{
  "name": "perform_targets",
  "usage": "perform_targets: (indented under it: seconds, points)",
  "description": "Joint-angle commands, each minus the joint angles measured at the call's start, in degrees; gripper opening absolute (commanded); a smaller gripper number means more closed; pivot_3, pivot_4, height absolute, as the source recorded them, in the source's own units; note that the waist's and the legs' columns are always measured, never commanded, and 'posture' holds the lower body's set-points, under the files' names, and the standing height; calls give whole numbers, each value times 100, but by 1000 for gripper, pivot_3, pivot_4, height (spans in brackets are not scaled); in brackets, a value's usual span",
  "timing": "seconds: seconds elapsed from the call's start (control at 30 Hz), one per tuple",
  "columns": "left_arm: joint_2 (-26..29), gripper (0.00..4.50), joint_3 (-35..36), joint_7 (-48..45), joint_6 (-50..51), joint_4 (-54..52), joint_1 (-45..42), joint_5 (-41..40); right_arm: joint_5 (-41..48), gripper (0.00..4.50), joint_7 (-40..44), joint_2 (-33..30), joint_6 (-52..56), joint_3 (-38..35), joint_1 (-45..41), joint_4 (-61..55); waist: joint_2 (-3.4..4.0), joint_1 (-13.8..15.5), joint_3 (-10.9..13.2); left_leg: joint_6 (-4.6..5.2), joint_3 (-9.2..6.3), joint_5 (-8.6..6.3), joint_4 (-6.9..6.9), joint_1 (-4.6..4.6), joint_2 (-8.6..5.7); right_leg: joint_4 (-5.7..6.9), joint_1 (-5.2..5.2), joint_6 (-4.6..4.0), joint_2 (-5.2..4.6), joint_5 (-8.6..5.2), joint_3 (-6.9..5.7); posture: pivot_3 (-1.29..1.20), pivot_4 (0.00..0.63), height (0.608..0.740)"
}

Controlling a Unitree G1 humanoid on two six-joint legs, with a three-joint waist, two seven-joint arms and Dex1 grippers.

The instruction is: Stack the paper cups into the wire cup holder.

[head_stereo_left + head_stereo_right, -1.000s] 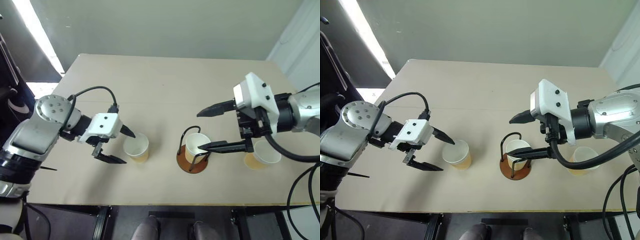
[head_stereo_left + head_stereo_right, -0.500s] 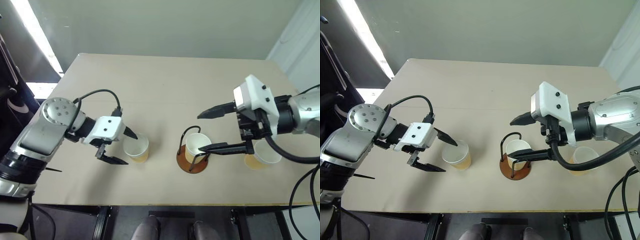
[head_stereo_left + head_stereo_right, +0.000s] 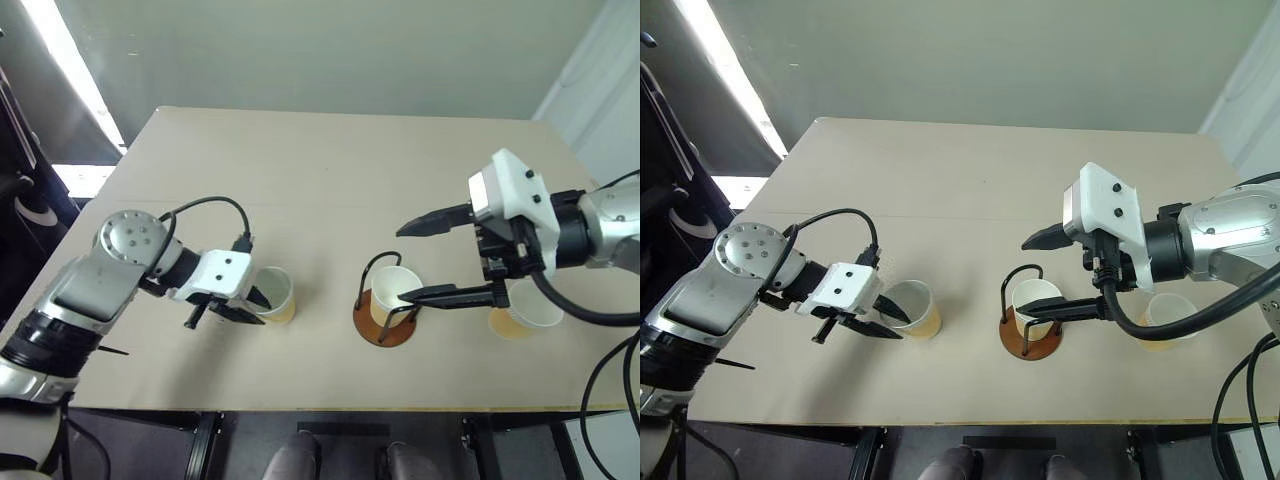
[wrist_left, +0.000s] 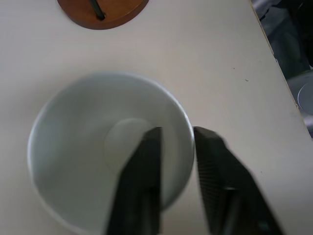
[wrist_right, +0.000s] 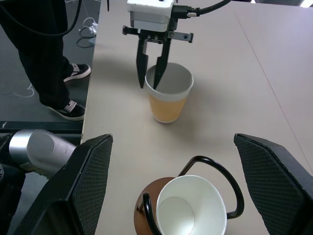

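In the left eye view, the left claw (image 3: 252, 304) is seen at lower left, closing on the rim of a cup (image 3: 272, 295) standing on the desk (image 3: 330, 180). At centre, a second cup (image 3: 393, 292) is seated in the holder (image 3: 384, 318). The right claw (image 3: 412, 262) is held wide apart above it, and a third cup (image 3: 527, 312) stands at right.

In the left wrist view, one finger (image 4: 142, 181) is placed inside the cup (image 4: 88, 147), the other outside, not yet pinching its wall; the holder's base (image 4: 102, 11) appears at the top edge.

In the right wrist view, the spread fingers (image 5: 78, 186) frame the holder (image 5: 195, 205) at the bottom; the left claw (image 5: 152, 73) is closing on the far cup (image 5: 168, 95) at upper centre. A person's legs (image 5: 49, 58) are seen at upper left.
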Motion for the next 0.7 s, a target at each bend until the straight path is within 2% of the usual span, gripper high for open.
perform_targets:
  seconds: [0.03, 0.33, 0.5, 0.7]
  points:
    - [-10, 20, 54, -209, -80, -18, 11, 44, 32, 4066, -18, -102, -71, -231, -44, -29, 1, 0, -1, 0, 0, 0, 0, 0, 0, 0, 0, 0, 0, 0, 0, 0, 150, 740]
    - [-30, 20, 21, -235, -8, -24, -52, -8, 24, 4066, 1, -226, -94, -273, 20, -2, 1, 0, -1, 0, 1, 0, 1, 1, 0, 1, 2, 0, 0, 0, 0, 0, 150, 740]
    - [-118, 20, 116, -235, 197, 136, -510, -231, -7, 4066, 147, -516, -126, -406, 82, 107, 0, 18, -2, 0, 0, 0, 5, -7, 0, 1, -2, 1, 0, 0, -2, 0, 150, 740]
    - [-326, 20, 406, -236, 1168, -18, -1246, -1239, -28, 4066, 357, -870, -226, -628, 571, 167, -2, 19, -3, 0, 1, 0, 10, -27, 0, 6, -15, 7, -1, 4, -4, 0, 150, 740]
